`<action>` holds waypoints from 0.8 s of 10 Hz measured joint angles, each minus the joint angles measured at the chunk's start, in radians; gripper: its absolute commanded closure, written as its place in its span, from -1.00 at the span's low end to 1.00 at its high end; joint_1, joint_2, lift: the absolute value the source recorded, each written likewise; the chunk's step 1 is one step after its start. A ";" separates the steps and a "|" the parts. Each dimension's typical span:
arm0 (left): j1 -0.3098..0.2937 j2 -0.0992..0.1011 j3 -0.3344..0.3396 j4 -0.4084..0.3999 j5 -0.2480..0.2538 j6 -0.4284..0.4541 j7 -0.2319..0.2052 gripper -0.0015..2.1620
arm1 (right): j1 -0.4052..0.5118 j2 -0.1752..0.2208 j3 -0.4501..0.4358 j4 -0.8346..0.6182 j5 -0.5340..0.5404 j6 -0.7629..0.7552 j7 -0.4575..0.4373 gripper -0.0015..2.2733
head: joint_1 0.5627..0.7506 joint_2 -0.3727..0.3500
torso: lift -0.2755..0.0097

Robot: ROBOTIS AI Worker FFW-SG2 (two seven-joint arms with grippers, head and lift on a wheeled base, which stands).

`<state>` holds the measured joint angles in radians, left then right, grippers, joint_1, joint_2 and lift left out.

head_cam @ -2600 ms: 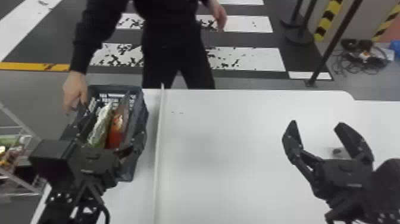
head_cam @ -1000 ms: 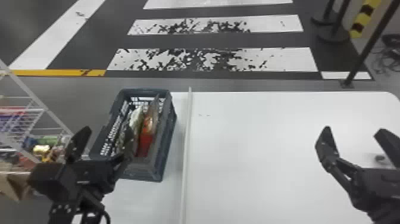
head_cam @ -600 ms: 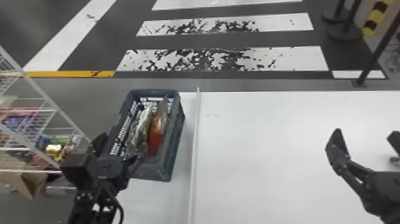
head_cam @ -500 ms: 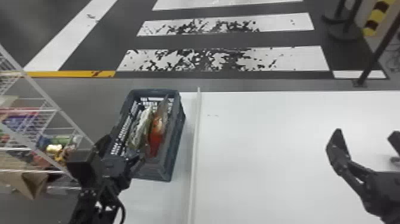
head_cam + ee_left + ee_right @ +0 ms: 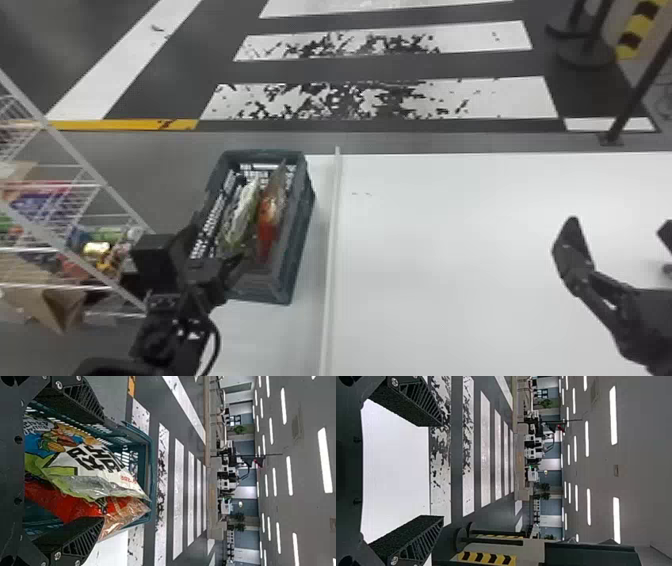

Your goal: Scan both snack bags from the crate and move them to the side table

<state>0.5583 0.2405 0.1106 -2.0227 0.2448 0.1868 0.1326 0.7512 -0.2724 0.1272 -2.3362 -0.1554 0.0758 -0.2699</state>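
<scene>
With my left gripper (image 5: 104, 469) and right gripper (image 5: 443, 471) spread, I risk pinching 2 because the green-white bag (image 5: 242, 209) touches the red bag (image 5: 268, 227).

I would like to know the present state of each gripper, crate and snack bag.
Left gripper: open, at the crate
Right gripper: open, holding nothing
Crate: open at the top, holding both bags
Green-and-white snack bag: in the crate, not gripped
Red snack bag: in the crate, not gripped
</scene>
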 measured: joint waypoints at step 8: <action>-0.132 -0.021 -0.039 0.135 -0.032 0.049 0.004 -0.84 | -0.012 -0.007 -0.001 0.008 -0.003 0.000 0.000 -0.92 | 0.41 0.49 | 0.73</action>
<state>0.4261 0.2194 0.0719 -1.8880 0.2130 0.2355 0.1368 0.7394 -0.2792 0.1264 -2.3287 -0.1584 0.0760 -0.2699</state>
